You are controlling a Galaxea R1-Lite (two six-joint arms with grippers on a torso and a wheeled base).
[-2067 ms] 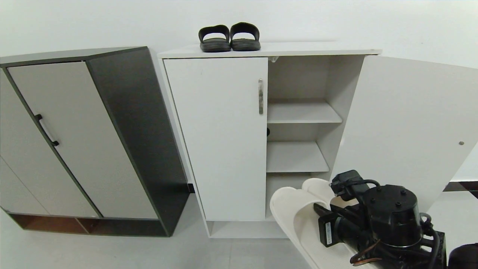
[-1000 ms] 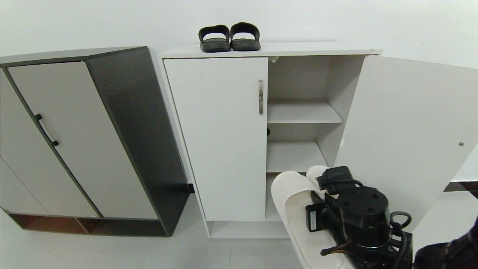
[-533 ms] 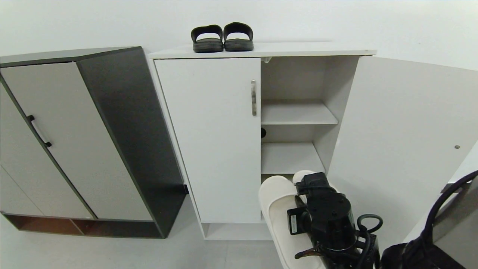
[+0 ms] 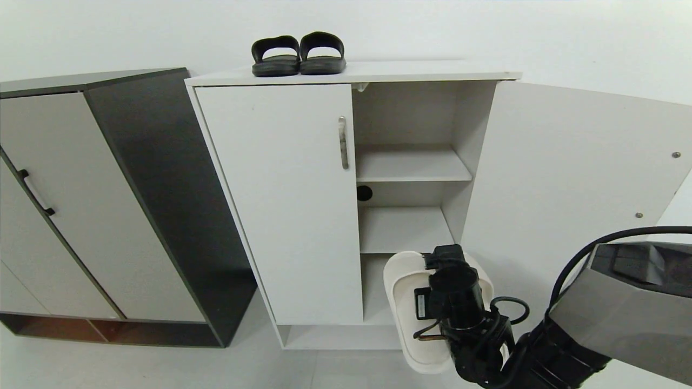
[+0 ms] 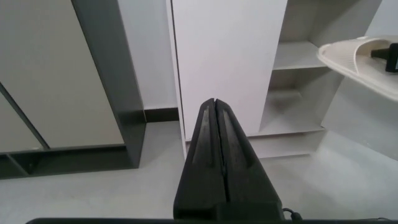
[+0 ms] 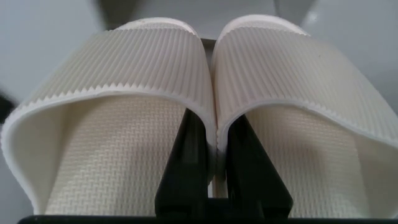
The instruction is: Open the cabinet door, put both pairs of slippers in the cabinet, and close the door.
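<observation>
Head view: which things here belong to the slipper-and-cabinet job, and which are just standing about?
Part of the job: white cabinet; its open right door; white slippers, clamped in the right gripper; black slippers on the cabinet top.
Just there: dark grey cabinet beside it, door closed; left gripper, jaws shut and empty.

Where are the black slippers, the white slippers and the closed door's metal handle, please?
Black rubber slippers (image 4: pixel 323 38): head view, one slipper's strap.
White ribbed slippers (image 6: pixel 149 68): right wrist view, one ribbed strap.
Metal door handle (image 4: pixel 343 143): head view, bar's middle.
</observation>
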